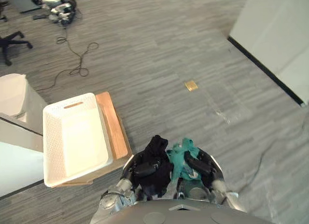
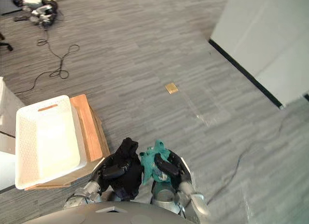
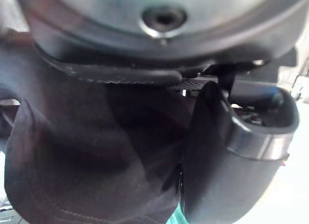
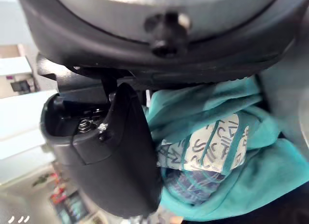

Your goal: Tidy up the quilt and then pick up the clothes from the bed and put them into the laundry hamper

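Note:
Close in front of my body I hold two bundled garments over the grey floor. My left hand [image 1: 143,167] is shut on a black garment [image 1: 157,162], whose dark folds [image 3: 91,156] press against the thumb in the left wrist view. Right beside it, my right hand [image 1: 200,165] is shut on a teal garment [image 1: 181,156]; its teal cloth with a white printed patch [image 4: 212,147] sits behind the thumb in the right wrist view. The white perforated laundry hamper [image 1: 53,137] stands to my left on a wooden board [image 1: 112,123], and nothing lies inside it.
A white wall with a black base strip [image 1: 270,72] runs along the right. A small tan block [image 1: 191,85] lies on the carpet ahead. A cable [image 1: 72,60] and some equipment [image 1: 58,7] are at the far left, beside a chair base [image 1: 12,43]. A white furniture edge [image 1: 14,151] adjoins the hamper.

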Robot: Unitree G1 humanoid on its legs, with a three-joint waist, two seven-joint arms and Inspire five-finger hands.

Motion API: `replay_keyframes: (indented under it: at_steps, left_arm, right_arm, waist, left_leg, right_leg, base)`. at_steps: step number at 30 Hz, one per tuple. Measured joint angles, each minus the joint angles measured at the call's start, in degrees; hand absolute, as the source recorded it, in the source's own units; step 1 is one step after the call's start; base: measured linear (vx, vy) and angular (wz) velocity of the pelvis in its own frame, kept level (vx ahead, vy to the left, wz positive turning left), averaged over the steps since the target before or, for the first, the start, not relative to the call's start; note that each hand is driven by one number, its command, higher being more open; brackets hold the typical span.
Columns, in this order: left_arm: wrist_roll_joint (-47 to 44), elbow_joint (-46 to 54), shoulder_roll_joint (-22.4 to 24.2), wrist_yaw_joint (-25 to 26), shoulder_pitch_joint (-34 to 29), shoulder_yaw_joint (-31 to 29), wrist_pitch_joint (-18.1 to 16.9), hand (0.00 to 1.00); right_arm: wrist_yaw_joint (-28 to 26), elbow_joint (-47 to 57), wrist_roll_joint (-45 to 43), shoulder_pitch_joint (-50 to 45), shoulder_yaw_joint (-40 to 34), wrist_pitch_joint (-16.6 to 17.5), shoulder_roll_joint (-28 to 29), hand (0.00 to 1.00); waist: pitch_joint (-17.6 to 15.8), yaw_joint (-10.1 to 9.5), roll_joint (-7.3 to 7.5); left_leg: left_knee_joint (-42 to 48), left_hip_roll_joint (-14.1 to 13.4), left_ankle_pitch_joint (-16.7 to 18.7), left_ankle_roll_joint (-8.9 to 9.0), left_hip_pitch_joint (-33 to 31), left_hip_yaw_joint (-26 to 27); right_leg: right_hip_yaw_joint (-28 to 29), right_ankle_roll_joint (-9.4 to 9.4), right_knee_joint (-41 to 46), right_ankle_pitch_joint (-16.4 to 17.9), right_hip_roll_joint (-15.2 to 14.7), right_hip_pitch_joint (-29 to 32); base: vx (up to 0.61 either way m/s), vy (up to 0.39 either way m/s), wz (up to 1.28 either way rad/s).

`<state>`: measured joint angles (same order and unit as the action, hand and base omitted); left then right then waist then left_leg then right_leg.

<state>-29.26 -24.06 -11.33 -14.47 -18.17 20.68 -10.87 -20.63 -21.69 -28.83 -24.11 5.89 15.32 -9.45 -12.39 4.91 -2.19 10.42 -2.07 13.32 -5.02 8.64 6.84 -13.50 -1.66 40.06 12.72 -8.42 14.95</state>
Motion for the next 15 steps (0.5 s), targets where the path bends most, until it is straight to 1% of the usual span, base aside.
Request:
replay_keyframes:
  at_steps: [1,2,3,4,5,6,7,8,9,10,11,12,13,14,15]
  left_arm:
    - [-0.28,0.02,0.0,0.15,0.77,0.37,0.01,0.0]
    - [-0.28,0.54,-0.01,0.24,1.39,1.13,0.03,0.0]
    - [-0.25,1.83,-0.11,0.24,1.08,1.66,0.07,0.0]
    - [-0.21,4.41,-0.98,0.22,-0.56,2.32,0.06,0.0]
    - [-0.15,3.5,0.66,1.26,-0.91,3.03,0.32,0.0]
    - [-0.16,3.81,1.31,2.1,-1.08,3.42,0.6,0.0]
    - [-0.22,4.93,1.73,2.64,-2.71,3.88,0.6,0.0]
    - [-0.31,5.19,1.99,2.85,-3.14,3.99,0.6,0.0]
    - [-1.37,5.41,3.15,3.44,-3.94,3.61,0.6,0.0]
    - [-2.59,5.88,4.28,3.67,-4.6,2.15,0.6,0.0]
    - [-3.13,5.97,4.77,3.66,-4.89,1.46,0.58,0.0]
    - [-4.48,5.95,4.76,3.65,-5.02,0.81,0.6,0.0]
    - [-4.48,5.97,4.37,3.21,-5.92,-0.22,0.6,0.0]
    - [-4.5,5.98,4.25,2.65,-6.35,-0.95,0.6,0.0]
    - [-4.79,6.01,4.18,1.92,-6.87,-2.12,0.59,0.0]
  right_arm:
    - [-0.21,1.72,-0.95,-1.45,0.09,0.59,0.03,0.0]
    - [-0.07,4.94,-0.94,-3.68,0.47,0.73,0.38,0.0]
    - [-0.02,7.61,-0.93,-5.89,1.36,0.72,0.46,0.0]
    - [-0.08,10.74,-0.91,-9.11,3.1,0.79,0.96,0.0]
    - [-0.19,10.98,-0.8,-9.58,3.55,1.41,0.67,0.0]
    - [-0.45,11.05,-0.8,-9.34,3.68,1.96,0.1,0.0]
    - [-1.28,11.06,-0.77,-8.57,3.68,2.78,-0.15,0.0]
    - [-1.44,11.05,-0.67,-8.59,3.82,3.4,-0.24,0.0]
    - [-1.53,10.85,-0.67,-8.43,4.39,4.37,-1.1,0.0]
    - [-1.63,10.85,-0.6,-7.62,5.11,4.47,-2.08,0.0]
    - [-1.77,10.7,-0.44,-7.12,5.41,4.67,-2.71,0.0]
    - [-1.93,9.29,1.27,-6.27,5.61,5.21,-3.66,0.0]
    - [-2.06,7.02,1.74,-5.09,5.92,5.45,-4.2,0.0]
    - [-2.06,5.92,1.82,-4.5,5.92,5.63,-4.23,0.0]
    - [-1.89,3.83,2.1,-3.18,5.78,6.41,-4.22,0.0]
  waist:
    - [0.18,0.73,-0.13]
    - [0.38,1.26,-0.35]
    - [0.94,1.35,0.82]
    - [1.66,1.2,2.13]
    - [1.59,0.07,-0.32]
    - [1.91,-0.33,-0.83]
    - [2.55,-0.58,-1.84]
    - [2.49,-0.64,-1.64]
    - [2.82,-0.89,-2.75]
    - [2.18,-1.78,-3.37]
    - [1.61,-2.3,-3.65]
    - [0.9,-3.29,-3.75]
    - [0.84,-4.35,-3.02]
    - [1.0,-4.89,-2.61]
    - [1.34,-5.73,-2.1]
  left_leg:
    - [0.34,-1.14,1.27,1.06,0.67,-2.82]
    - [0.97,-2.14,3.16,3.03,1.2,-6.25]
    - [2.05,-2.62,5.42,5.63,1.66,-7.87]
    - [4.13,-2.96,9.48,8.88,2.58,-9.76]
    - [6.54,-6.12,11.37,9.76,3.65,-10.97]
    - [7.38,-7.3,10.99,9.63,3.59,-10.73]
    - [9.12,-8.26,9.19,8.39,3.57,-10.57]
    - [10.36,-8.76,8.5,8.19,3.49,-10.68]
    - [16.53,-10.77,7.3,7.82,0.73,-10.68]
    - [28.85,-12.49,3.0,7.91,-5.43,-10.69]
    - [35.24,-13.31,1.43,8.19,-8.64,-10.64]
    - [43.97,-14.09,1.83,8.17,-13.84,-8.79]
    - [45.41,-14.04,2.91,7.78,-17.09,-3.39]
    - [43.9,-13.81,3.34,7.62,-18.09,0.33]
    - [37.65,-12.99,3.38,7.53,-19.37,9.33]
  right_leg:
    - [2.04,-1.28,-6.74,-1.1,0.69,1.25]
    - [5.62,-4.12,-17.29,-3.35,0.57,1.96]
    - [9.47,-4.8,-24.14,-6.29,0.15,1.69]
    - [12.16,-6.64,-26.55,-13.18,-0.73,1.23]
    - [10.91,-5.12,-20.79,-14.13,1.17,1.14]
    - [10.11,-4.36,-18.53,-12.14,1.67,1.21]
    - [8.04,-3.49,-13.07,-7.45,1.15,1.6]
    - [6.55,-3.11,-11.46,-5.36,1.06,1.17]
    - [3.91,-2.42,-11.1,-2.64,1.25,-0.98]
    - [1.29,-1.48,-12.57,-1.29,1.76,-4.42]
    - [-0.3,-1.33,-14.25,-1.04,1.98,-6.93]
    - [-3.82,-1.21,-18.55,-0.98,2.22,-12.91]
    - [-7.93,-1.47,-23.44,-1.33,1.75,-18.69]
    - [-10.17,-1.73,-25.33,-1.6,1.46,-20.89]
    - [-13.94,-2.16,-28.47,-2.18,1.21,-24.36]
  base:
    - [0.61,-0.312,1.44]
    - [0.61,-0.344,1.64]
    - [0.61,-0.398,1.72]
    - [0.62,-0.442,1.35]
    - [0.72,-0.485,0.95]
    - [0.68,-0.458,0.75]
    - [0.52,-0.348,0.64]
    - [0.49,-0.343,0.98]
    - [0.44,-0.311,1.02]
    - [0.41,-0.286,1.04]
    - [0.34,-0.245,1.1]
    - [0.31,-0.197,1.22]
    - [0.31,-0.168,1.24]
    - [0.33,-0.132,1.3]
    - [0.34,-0.093,1.48]
